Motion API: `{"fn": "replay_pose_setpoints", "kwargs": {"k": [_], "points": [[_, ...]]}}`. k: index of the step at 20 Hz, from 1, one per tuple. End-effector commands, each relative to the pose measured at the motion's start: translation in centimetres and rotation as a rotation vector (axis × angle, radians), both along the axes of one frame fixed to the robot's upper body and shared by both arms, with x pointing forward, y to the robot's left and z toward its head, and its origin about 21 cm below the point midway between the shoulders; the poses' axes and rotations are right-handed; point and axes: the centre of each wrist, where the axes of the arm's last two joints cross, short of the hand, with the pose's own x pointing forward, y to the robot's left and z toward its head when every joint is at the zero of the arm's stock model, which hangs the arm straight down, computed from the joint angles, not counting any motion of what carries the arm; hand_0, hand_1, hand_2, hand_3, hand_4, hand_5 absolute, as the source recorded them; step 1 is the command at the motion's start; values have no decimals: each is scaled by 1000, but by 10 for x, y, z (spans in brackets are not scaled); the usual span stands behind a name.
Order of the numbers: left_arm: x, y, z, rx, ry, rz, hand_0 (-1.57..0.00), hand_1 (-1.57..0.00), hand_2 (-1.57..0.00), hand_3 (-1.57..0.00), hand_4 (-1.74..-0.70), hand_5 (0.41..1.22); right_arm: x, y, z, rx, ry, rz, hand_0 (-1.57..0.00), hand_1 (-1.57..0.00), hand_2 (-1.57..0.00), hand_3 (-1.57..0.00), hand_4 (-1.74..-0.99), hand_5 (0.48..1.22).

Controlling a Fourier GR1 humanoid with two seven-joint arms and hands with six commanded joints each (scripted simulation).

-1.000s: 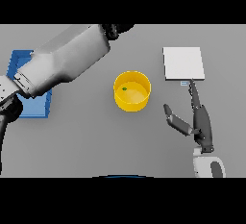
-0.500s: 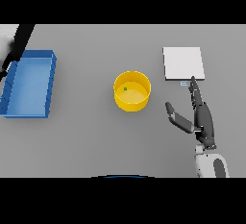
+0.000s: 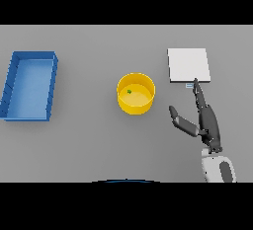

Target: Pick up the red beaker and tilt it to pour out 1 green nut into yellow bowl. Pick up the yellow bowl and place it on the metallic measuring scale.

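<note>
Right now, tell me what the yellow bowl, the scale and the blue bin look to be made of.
Yellow bowl: probably plastic, going by its even, matte colour with no glints. Scale: a flat, pale grey-white plate; it could be brushed metal, but no shine shows to confirm that. Blue bin: likely moulded plastic, with thin uniform walls.

A plain lab-style test bench. A bare grey table (image 3: 89,145) fills the view, with no walls or furniture visible. Just beyond the fingertips of the robot's right hand (image 3: 206,121) lies a flat, square metallic measuring scale (image 3: 188,64). To that hand's left stands a yellow bowl (image 3: 136,93) holding one small green nut (image 3: 129,92). Far to its left sits a blue bin (image 3: 29,86).
</note>
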Motion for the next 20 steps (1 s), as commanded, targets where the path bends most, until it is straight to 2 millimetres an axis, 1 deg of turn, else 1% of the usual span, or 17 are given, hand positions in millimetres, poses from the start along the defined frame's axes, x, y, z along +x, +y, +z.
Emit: {"fn": "replay_pose_setpoints", "kwargs": {"k": [1,2,4,7,9,11,13,15,16,17,18,19,20], "points": [[-7,3,-10,-46,-9,43,-1571,-1571,-1570,-1451,-1740,1221,-2,3,-3,-13,1,8,1,1,1,1,-1209,620],[-15,9,-23,-83,-1,90,-1571,-1571,-1570,-1458,-1740,1221,-3,2,-2,-20,-2,12,1,1,1,1,-1210,631],[-34,13,-45,-139,14,150,-1571,-1571,-1570,-1452,-1741,1221,-4,-1,2,-28,-12,15,1,1,1,1,-1210,649],[-59,16,-77,-197,27,202,-1571,-1571,-1571,-1452,-1741,1221,-3,0,0,-24,1,16,1,1,1,1,-1210,660],[-74,17,-90,-221,50,224,-1571,-1571,-1571,-1449,-1741,1221,-2,2,0,-25,0,11,1,1,1,1,-1217,664],[-85,14,-109,-256,73,256,-1571,-1571,-1571,-1474,-1741,1221,-3,1,-1,-29,-4,13,1,1,1,1,-1214,664],[-93,14,-114,-267,77,266,-1571,-1571,-1571,-1509,-1741,1221,-1,1,3,-26,-11,16,1,1,1,1,-1217,666],[-95,15,-124,-274,98,274,-1571,-1571,-1571,-1531,-1741,1166,-2,0,1,-38,-7,13,1,1,1,1,-1214,666],[-97,13,-128,-278,104,282,-1571,-1571,-1571,-1539,-1741,1117,-5,0,-2,-45,-12,12,1,1,1,1,-1207,665],[-98,12,-131,-277,105,290,-1571,-1571,-1571,-1546,-1741,1039,-7,1,-1,-46,-17,13,1,1,1,1,-1203,663],[-101,17,-134,-261,125,301,-1571,-1571,-1571,-1551,-1741,967,-6,1,-2,-43,-13,19,1,1,1,1,-1205,664],[-102,20,-131,-238,137,292,-1571,-1571,-1571,-1555,-1667,908,-8,1,-2,-44,-27,23,1,1,1,1,-1202,667],[-101,18,-131,-230,176,268,-1571,-1571,-1571,-1503,-1530,865,-9,1,2,-40,-29,17,1,1,1,1,-1197,664]]}}
